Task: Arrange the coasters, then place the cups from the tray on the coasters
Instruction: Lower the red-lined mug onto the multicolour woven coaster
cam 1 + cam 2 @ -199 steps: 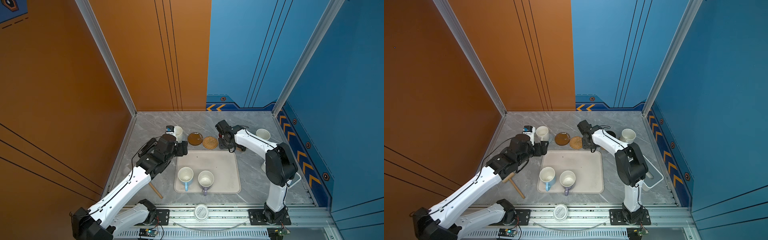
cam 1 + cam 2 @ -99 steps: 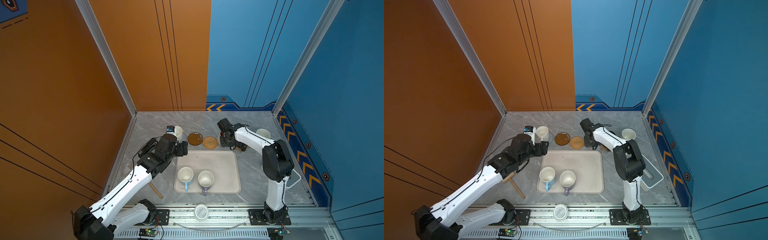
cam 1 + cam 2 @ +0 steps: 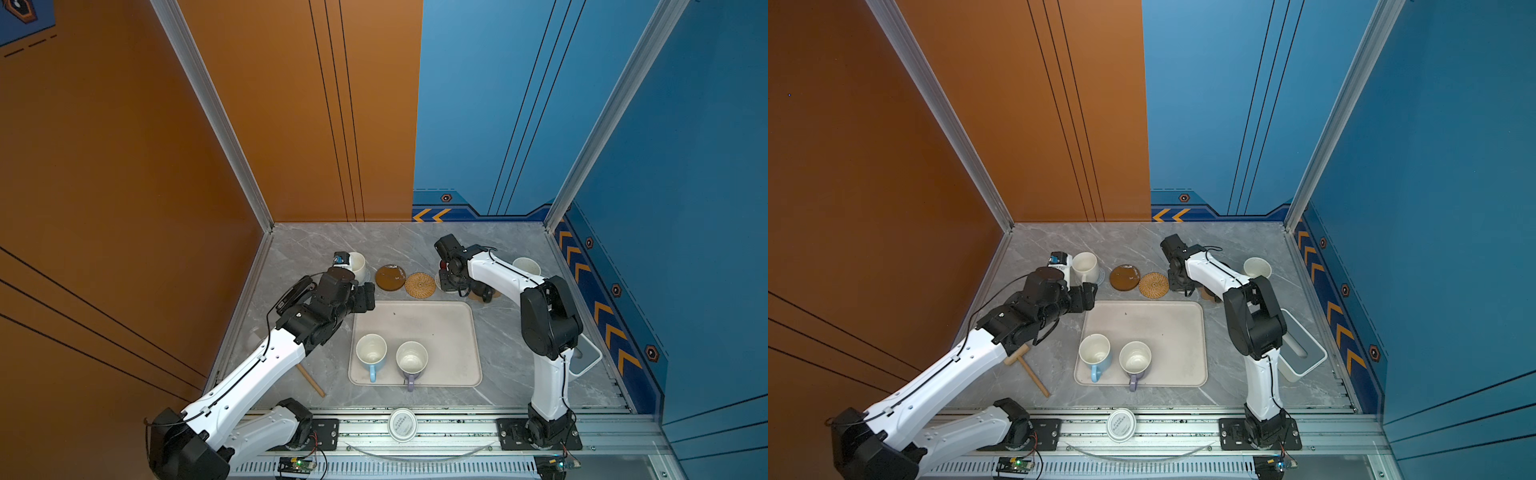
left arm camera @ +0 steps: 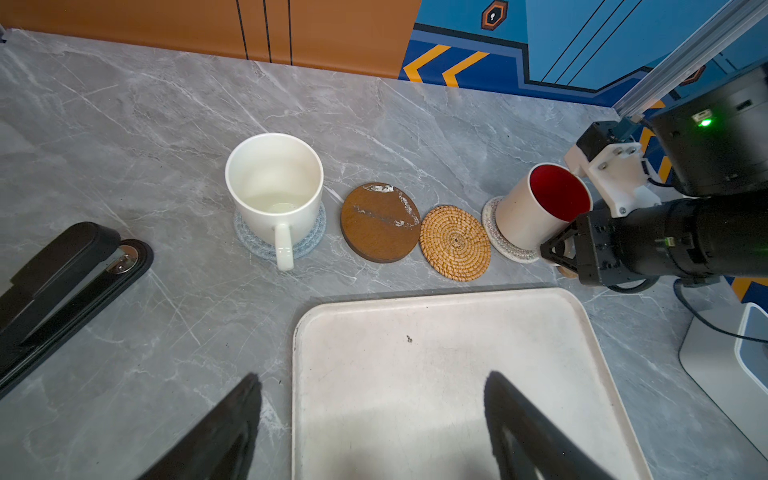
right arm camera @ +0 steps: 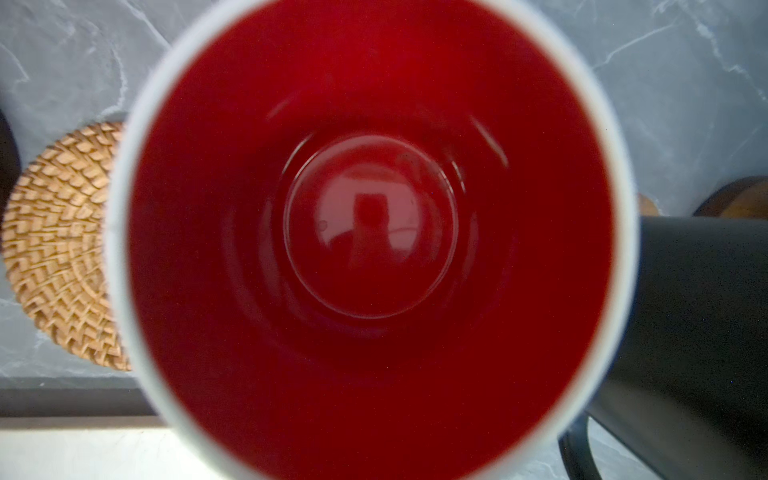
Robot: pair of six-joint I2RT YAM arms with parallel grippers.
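Grey marble surface (image 3: 316,249), walled orange on the left and blue on the right. I find only one item with print, the round white lid (image 3: 1121,424) on the front rail, and its writing is too small to read. The blue wall carries orange chevrons (image 4: 444,64) and a hexagon badge (image 4: 493,16), with no words.

1. Tray (image 3: 432,328): it sits centre front. The light blue mug (image 3: 371,353) and the lavender mug (image 3: 411,359) stand upright side by side at its near edge. Its far half is bare.
2. Coaster row: it runs just beyond the tray's far edge, with a narrow strip of marble between. From the left:
   - the white mug (image 4: 274,183) upright on the grey-blue coaster (image 4: 253,245)
   - the brown disc (image 4: 380,222)
   - the rattan coaster (image 4: 455,243)
   - the whitish coaster (image 4: 498,245)
3. Right gripper (image 4: 561,249): its jaws are closed narrow on the red-lined mug (image 4: 536,208). The mug is tilted, with its base on the whitish coaster. The black mug (image 5: 698,332) is just beside it.
4. Left gripper (image 4: 374,378): its jaws are wide and hold nothing. It hangs over the tray's far left corner, one finger above the marble and one above the tray.
5. Open room: bare marble extends from the coaster row to the back wall. The speckled mug (image 3: 525,266) stands near the right wall. The box holder (image 3: 1304,353) lies along the right edge and the wooden mallet (image 3: 1027,368) lies left of the tray.
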